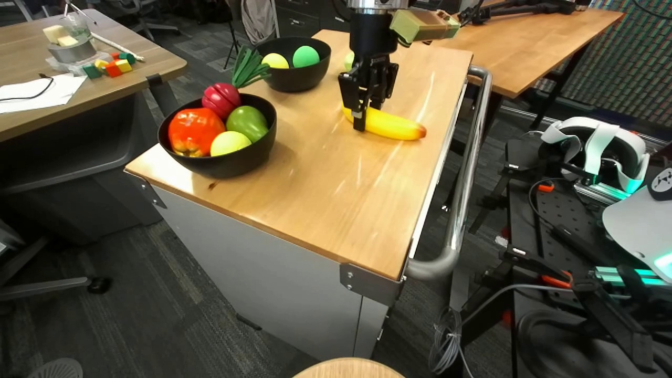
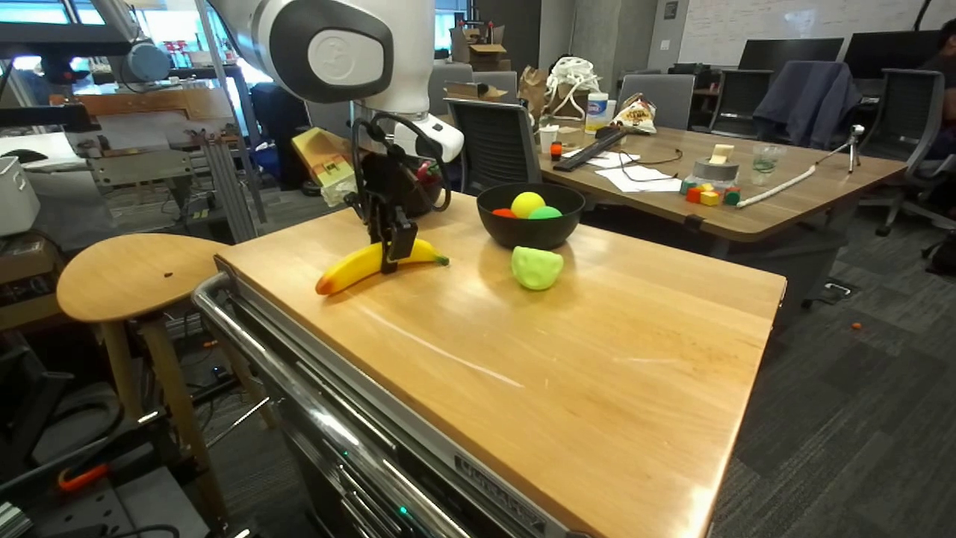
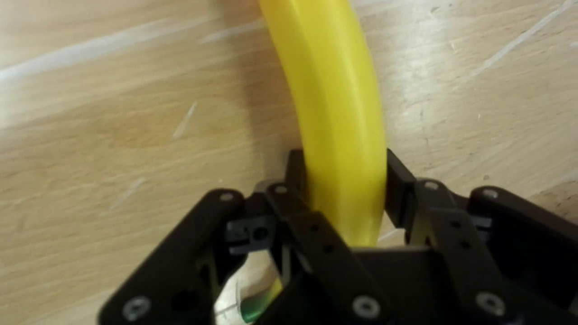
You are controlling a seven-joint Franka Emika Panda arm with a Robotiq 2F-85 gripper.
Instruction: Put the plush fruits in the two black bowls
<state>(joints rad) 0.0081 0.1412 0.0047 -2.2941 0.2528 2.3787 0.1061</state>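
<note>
The long yellow plush banana (image 1: pixel 394 126) lies on the wooden cart top, and my gripper (image 3: pixel 345 178) has closed across its middle. In the wrist view its pads (image 3: pixel 398 187) press against both sides of the banana. One black bowl (image 1: pixel 226 164) holds a red fruit (image 1: pixel 194 131), a crimson one with green leaves (image 1: pixel 221 98), a green one (image 1: pixel 248 124) and a yellow-green one (image 1: pixel 229 143). The other black bowl (image 2: pixel 530 233) contains yellow (image 2: pixel 528 203), green (image 2: pixel 545 213) and red pieces (image 2: pixel 504 213). A pale green fruit (image 2: pixel 536 269) sits on the cart top beside it.
A metal handle rail (image 1: pixel 467 173) runs along one side of the cart. Next to the cart stand a table with toy blocks (image 1: pixel 113 67) and a round wooden stool (image 2: pixel 142 273). A yellow-green box (image 2: pixel 325 161) is attached to the arm near the wrist.
</note>
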